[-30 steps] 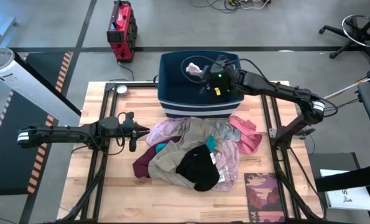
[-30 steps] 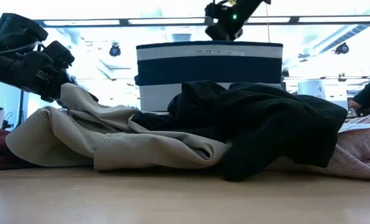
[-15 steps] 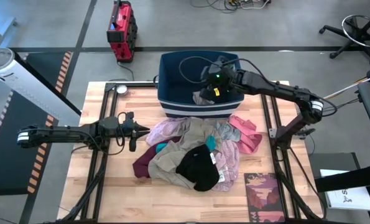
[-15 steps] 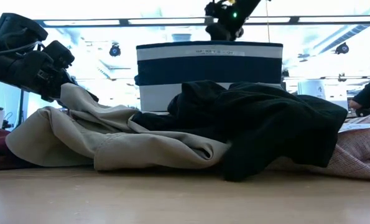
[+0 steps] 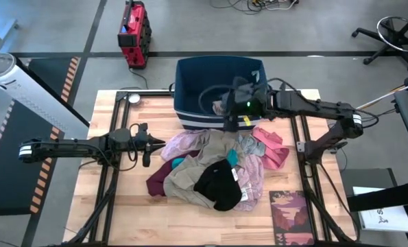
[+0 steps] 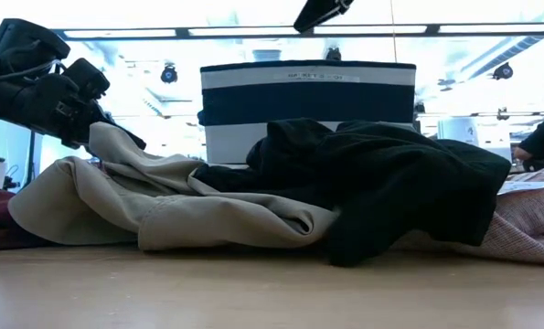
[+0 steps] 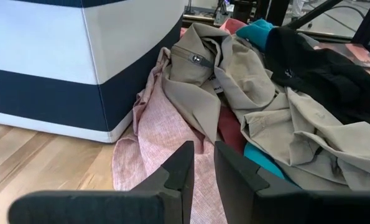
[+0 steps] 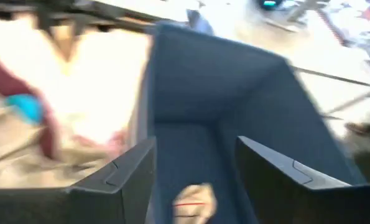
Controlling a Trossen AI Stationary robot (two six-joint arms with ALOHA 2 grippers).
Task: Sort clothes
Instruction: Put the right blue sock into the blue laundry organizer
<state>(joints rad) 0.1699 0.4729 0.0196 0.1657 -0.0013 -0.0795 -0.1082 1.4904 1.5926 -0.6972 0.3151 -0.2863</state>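
The clothes lie in a heap mid-table: mauve-pink [image 5: 186, 144], tan [image 5: 210, 168], black [image 5: 217, 185], maroon [image 5: 159, 180], grey [image 5: 248, 145], coral pink [image 5: 272, 147] and teal [image 5: 178, 162] garments. The heap's far edge lies against the dark blue bin's striped front wall [image 5: 210, 122]. A pale garment [image 5: 219, 108] lies inside the bin and shows in the right wrist view [image 8: 194, 202]. My right gripper [image 5: 234, 96] hangs open and empty over the bin [image 8: 194, 146]. My left gripper [image 5: 149, 145] is shut and empty, low at the heap's left side [image 7: 200, 174], pointing at the mauve-pink cloth [image 7: 153, 137].
A dark red patterned book [image 5: 291, 216] lies at the table's near right corner. A red machine [image 5: 134, 27] stands on the floor beyond the table. A person [image 6: 541, 137] shows far off at the right in the low view. Bare wood lies at the table's left and near side.
My right gripper held a pale garment above the bin's far part a second ago. The garment has dropped and now lies inside the bin. The gripper has moved toward the table's near edge over the bin, empty.
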